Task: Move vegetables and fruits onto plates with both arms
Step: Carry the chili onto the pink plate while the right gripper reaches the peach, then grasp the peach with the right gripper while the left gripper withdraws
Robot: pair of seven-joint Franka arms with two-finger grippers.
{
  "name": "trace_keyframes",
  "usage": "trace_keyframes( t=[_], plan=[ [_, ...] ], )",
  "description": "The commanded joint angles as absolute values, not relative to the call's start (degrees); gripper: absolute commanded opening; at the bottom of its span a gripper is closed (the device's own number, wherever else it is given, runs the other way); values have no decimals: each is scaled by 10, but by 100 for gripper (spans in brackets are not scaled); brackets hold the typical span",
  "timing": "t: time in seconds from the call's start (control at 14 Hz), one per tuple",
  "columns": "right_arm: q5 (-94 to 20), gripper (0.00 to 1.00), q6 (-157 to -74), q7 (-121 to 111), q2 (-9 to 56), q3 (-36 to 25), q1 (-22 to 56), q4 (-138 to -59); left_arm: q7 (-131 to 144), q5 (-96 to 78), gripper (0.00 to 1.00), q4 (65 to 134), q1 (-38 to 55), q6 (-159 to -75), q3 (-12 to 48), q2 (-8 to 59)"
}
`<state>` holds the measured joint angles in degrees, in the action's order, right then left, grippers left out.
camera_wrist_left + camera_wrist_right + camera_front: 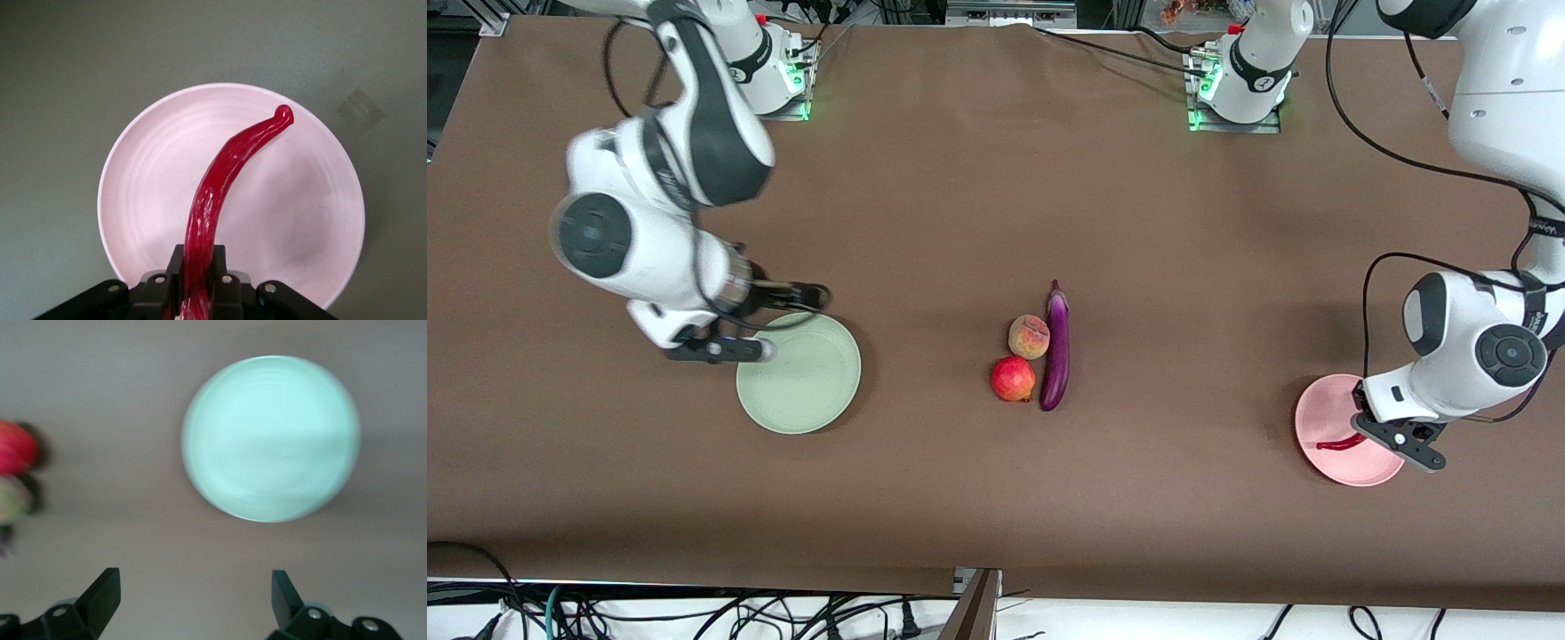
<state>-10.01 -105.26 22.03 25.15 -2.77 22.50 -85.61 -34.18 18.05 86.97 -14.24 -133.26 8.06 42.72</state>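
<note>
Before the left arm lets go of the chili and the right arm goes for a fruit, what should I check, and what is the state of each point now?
1. Chili pepper held by the left gripper: ok, jaws shut on its thick end.
2. Chili over the pink plate: ok, its whole visible length lies inside the rim.
3. Chili touching the plate: cannot tell.
4. Right gripper ready to grasp: ok, jaws open and holding nothing, beside the green plate.
5. Green plate free: ok, nothing on it.
6. Pomegranate, peach and eggplant easy to grasp singly: not ok, they lie packed together mid-table.
</note>
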Motion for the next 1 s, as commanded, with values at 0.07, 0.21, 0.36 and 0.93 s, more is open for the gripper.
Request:
trace_keyframes(
  t=[0.07,0.21,0.36,0.93],
  plan=[
    [-122,100,-1190,385,324,-33,324,-846,-367,185,100,835,-143,-1328,87,446],
    [-117,100,-1267,469,360,-33,368,-845,-367,184,100,835,-145,-1327,87,441],
    [-107,100,-1326,518,390,-34,402,-845,-361,181,100,834,-148,-1323,89,428],
    [-56,100,-1449,647,456,-38,462,-823,-331,107,100,817,-141,-1100,103,275]
  ],
)
